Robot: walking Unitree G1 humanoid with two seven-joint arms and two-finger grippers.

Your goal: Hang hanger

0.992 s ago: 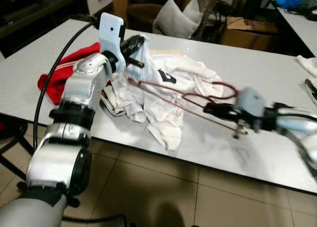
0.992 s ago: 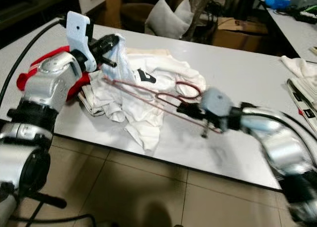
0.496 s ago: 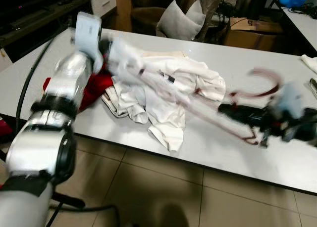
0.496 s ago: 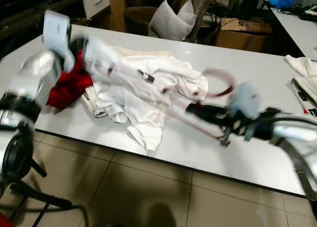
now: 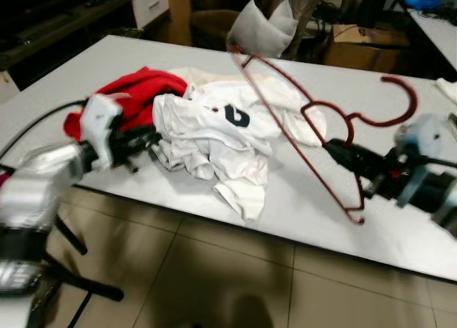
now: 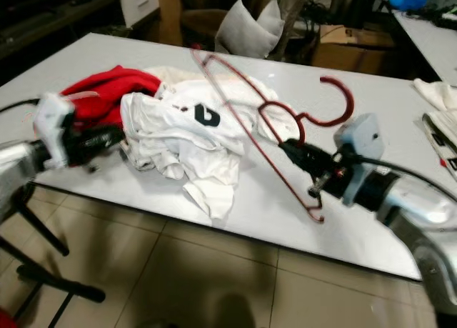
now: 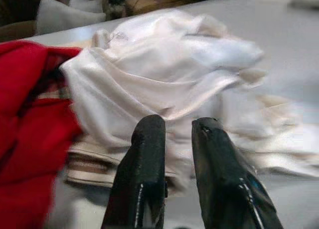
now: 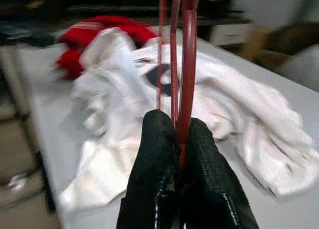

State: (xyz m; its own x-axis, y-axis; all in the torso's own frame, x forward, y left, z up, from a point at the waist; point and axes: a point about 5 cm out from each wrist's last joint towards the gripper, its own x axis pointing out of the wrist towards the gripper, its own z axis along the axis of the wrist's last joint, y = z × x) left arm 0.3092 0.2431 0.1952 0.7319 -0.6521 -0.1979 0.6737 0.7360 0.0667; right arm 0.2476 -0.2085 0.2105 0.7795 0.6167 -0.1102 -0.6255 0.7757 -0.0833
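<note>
Your right gripper [image 8: 177,139] is clenched on the red hanger [image 5: 314,121], lifted off the desk [image 5: 400,221], white shirt [image 5: 214,131] beyond it. Your left gripper [image 7: 174,134], fingers slightly parted, empty, sits just before the shirt

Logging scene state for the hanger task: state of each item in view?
Hanger: lifted off the table, tilted, clamped in the right end effector.
White shirt: crumpled on the table.
Red garment: bunched beside the shirt.
Left end effector: slightly open, holding nothing, at the shirt's edge.
</note>
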